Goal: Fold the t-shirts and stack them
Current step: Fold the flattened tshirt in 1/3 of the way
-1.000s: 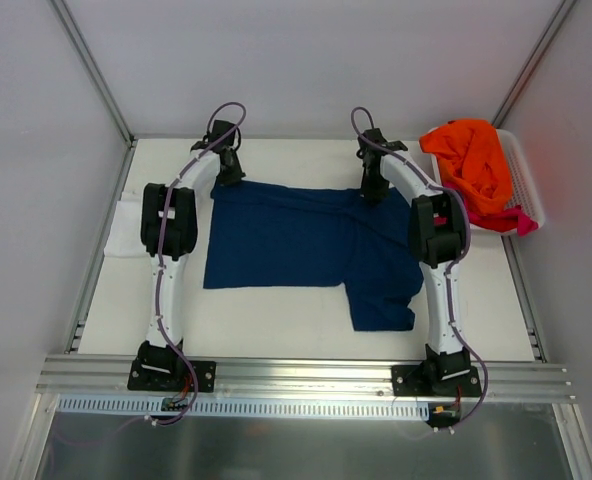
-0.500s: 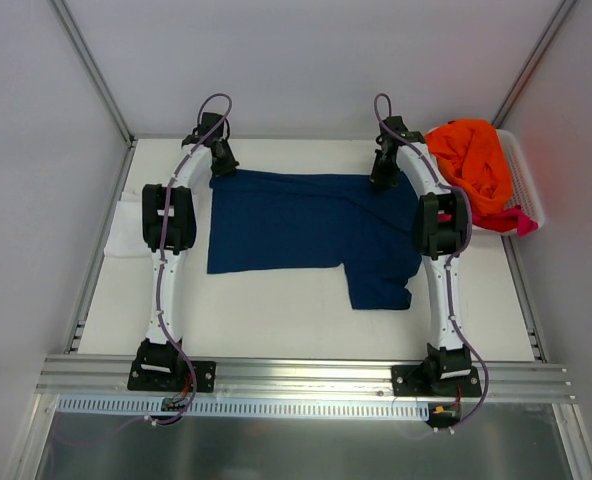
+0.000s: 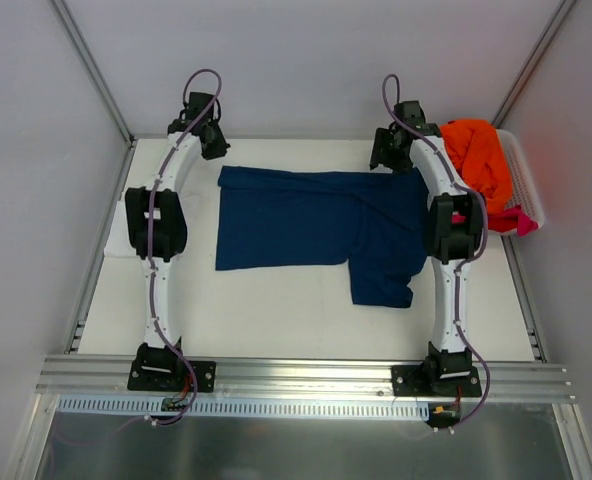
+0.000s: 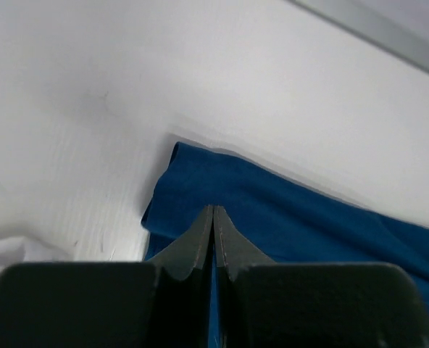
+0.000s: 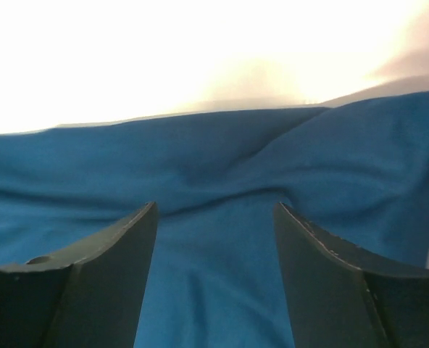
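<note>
Left claw [image 3: 209, 138]: fingers pressed tight together, nothing seen caught between them, sitting just off the far-left corner of the navy shirt [image 3: 306, 218], close to the bench's far edge.
Right claw [image 5: 215, 206]: jaws spread wide, holding nothing, poised over blue cloth at the shirt's far-right end.
Navy shirt: lying flat across the far half of the bench, one sleeve pointing toward the near edge on the right.
White shirt [image 3: 114, 238]: at the left edge, partly hidden by the left arm.
Orange shirt [image 3: 481, 160]: heaped in the basket [image 3: 531, 190] at the far right corner.
Magenta shirt [image 3: 521, 222]: poking out at the basket's near end.
</note>
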